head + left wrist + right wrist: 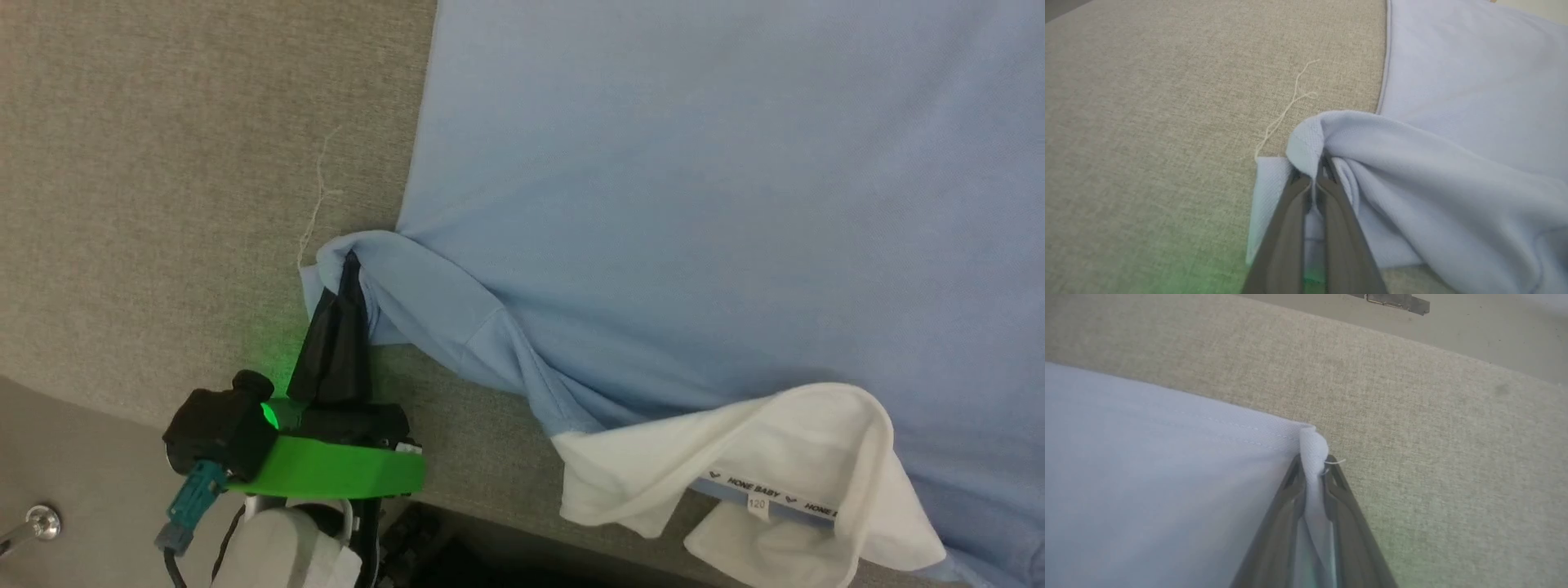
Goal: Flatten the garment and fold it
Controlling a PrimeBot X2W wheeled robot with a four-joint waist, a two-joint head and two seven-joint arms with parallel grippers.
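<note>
One beige woven surface lies under everything you see.

One garment, a light blue polo shirt, lies on that surface. Its body is spread mostly flat across the right of your head view, bunched and twisted along the near edge.

One white collar, flopped open at the near edge, shows you its inside.

One sleeve is rolled into a rope from the shirt's body toward your left arm.

One left gripper has its jaws closed tight on the sleeve's cuff, and a green ring sits at its wrist.

One right gripper has its jaws narrow, pinching a stitched hem corner of the garment, with cloth showing between the fingers.

One loose thread, pale, trails from the cuff across the bare surface.

One size tag, marked 120, hangs inside the collar.
</note>
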